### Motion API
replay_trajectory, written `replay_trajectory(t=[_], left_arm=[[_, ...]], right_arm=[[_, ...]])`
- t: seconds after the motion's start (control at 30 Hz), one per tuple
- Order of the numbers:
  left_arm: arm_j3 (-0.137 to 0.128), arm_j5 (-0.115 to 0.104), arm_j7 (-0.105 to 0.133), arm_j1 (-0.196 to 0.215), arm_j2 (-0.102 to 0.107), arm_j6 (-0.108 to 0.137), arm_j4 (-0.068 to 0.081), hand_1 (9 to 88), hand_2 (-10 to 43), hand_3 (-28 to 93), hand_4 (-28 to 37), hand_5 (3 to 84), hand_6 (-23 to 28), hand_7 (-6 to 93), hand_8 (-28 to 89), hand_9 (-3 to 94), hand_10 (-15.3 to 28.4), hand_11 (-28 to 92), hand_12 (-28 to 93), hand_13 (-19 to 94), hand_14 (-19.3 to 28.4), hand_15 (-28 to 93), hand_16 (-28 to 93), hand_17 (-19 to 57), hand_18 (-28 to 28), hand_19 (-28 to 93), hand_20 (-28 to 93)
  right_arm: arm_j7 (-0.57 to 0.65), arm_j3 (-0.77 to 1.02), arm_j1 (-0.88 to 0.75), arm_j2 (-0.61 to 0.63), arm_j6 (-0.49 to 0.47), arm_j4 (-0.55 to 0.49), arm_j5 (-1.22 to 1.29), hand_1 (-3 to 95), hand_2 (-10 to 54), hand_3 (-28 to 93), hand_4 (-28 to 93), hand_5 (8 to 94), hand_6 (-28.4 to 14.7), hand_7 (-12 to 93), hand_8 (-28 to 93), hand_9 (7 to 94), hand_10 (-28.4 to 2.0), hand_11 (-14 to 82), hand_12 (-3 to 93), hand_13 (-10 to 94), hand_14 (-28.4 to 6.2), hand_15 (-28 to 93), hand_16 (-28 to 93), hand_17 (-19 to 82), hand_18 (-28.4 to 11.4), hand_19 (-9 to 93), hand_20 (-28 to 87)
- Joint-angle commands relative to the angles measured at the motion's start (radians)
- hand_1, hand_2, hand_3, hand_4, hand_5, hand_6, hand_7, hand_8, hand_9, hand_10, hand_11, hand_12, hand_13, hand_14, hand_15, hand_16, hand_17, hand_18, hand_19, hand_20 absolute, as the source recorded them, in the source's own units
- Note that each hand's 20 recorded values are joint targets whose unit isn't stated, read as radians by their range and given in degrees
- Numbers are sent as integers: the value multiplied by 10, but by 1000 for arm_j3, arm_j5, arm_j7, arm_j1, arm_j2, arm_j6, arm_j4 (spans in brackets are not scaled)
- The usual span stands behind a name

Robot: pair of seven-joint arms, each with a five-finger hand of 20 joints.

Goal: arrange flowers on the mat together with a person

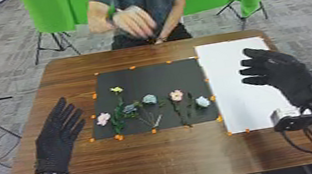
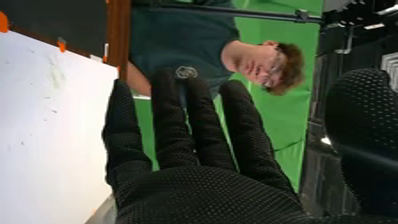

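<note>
The robot's right hand (image 1: 283, 74) was held with its fingers straight and a little spread, near the right edge of a white sheet (image 1: 235, 95). The left hand (image 1: 52, 142) also had straight fingers, left of a dark mat (image 1: 137, 76). On the mat, pink, yellow and pale blue flowers (image 1: 150, 99) lay side by side. Mat and sheet lay on a brown tabletop (image 1: 182, 157).

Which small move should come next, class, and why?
Probably easing the right hand from over the sheet toward the rightmost flower: the hand is open and holds nothing, that flower lies on its side of the mat, and the person's hand is away from the flowers, so nothing seems in its way.
</note>
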Motion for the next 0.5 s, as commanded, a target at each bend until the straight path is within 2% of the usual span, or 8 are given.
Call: replay_trajectory(t=[0.03, 0.13, 0.2, 0.27, 0.3, 0.37, 0.4, 0.5], left_arm=[[-1, 9, -7, -9, 1, -11, 5, 261, -12, 691, -270, 254, 16, 189, -107, 192, 98, 174, 161, 178, 116, 145, 60, -128, 195, 366, 106], [4, 0, -15, 6, -12, -6, 5, 258, -13, 692, -271, 254, 16, 189, -107, 192, 99, 174, 161, 178, 114, 143, 59, -128, 195, 366, 106], [1, -3, -10, 23, -14, -9, 0, 257, -13, 693, -271, 254, 16, 189, -107, 192, 99, 174, 161, 179, 114, 143, 59, -128, 195, 366, 106], [3, 3, -15, 13, -14, -9, 6, 257, -13, 694, -271, 254, 16, 189, -107, 192, 99, 174, 161, 179, 114, 143, 60, -128, 195, 366, 106], [8, 1, -8, -3, -12, -8, 11, 258, -13, 693, -272, 254, 16, 188, -107, 192, 99, 173, 161, 179, 114, 144, 60, -128, 195, 366, 106], [4, 7, -7, -9, -4, -12, 9, 258, -13, 693, -272, 254, 16, 188, -107, 192, 99, 173, 161, 178, 115, 144, 60, -128, 196, 366, 107], [0, 10, -10, -5, 1, -15, 4, 258, -13, 693, -273, 254, 16, 188, -107, 192, 99, 173, 161, 178, 115, 144, 60, -128, 195, 366, 107], [3, -1, -18, 7, -14, -15, 6, 258, -12, 693, -273, 254, 16, 190, -106, 192, 99, 173, 161, 179, 115, 144, 60, -128, 195, 365, 107]], right_arm=[[0, -3, -7, 0, 18, -5, -13, 169, 10, 836, -232, 369, -62, 118, -79, 370, -149, 114, 236, 323, -137, 211, 285, 65, -223, 449, 269], [20, -5, -10, -14, -16, -4, -33, 169, 16, 834, -232, 372, -63, 120, -81, 372, -150, 114, 234, 323, -137, 218, 279, 66, -223, 452, 270], [14, 0, -14, -27, -40, -5, -39, 168, 19, 833, -232, 370, -63, 119, -81, 372, -150, 114, 233, 323, -137, 219, 276, 67, -223, 454, 270], [16, 12, -33, -21, -21, -13, -34, 168, 20, 833, -231, 369, -63, 119, -81, 371, -151, 113, 233, 322, -138, 220, 274, 67, -223, 454, 270], [6, 9, -34, -11, 7, -15, -28, 168, 20, 832, -231, 369, -63, 119, -81, 371, -151, 113, 233, 322, -138, 221, 272, 67, -223, 454, 270], [-1, -14, -21, -1, 30, -6, -11, 168, 20, 834, -230, 372, -63, 120, -80, 378, -151, 115, 233, 329, -138, 227, 272, 69, -223, 456, 270], [14, -18, -9, -7, -10, 1, -2, 168, 20, 836, -229, 376, -64, 122, -80, 381, -151, 117, 233, 331, -138, 230, 272, 71, -223, 458, 271], [21, -29, -17, -24, -31, 0, -42, 170, 20, 835, -230, 377, -63, 123, -82, 383, -152, 120, 232, 331, -138, 235, 267, 72, -223, 461, 272]])
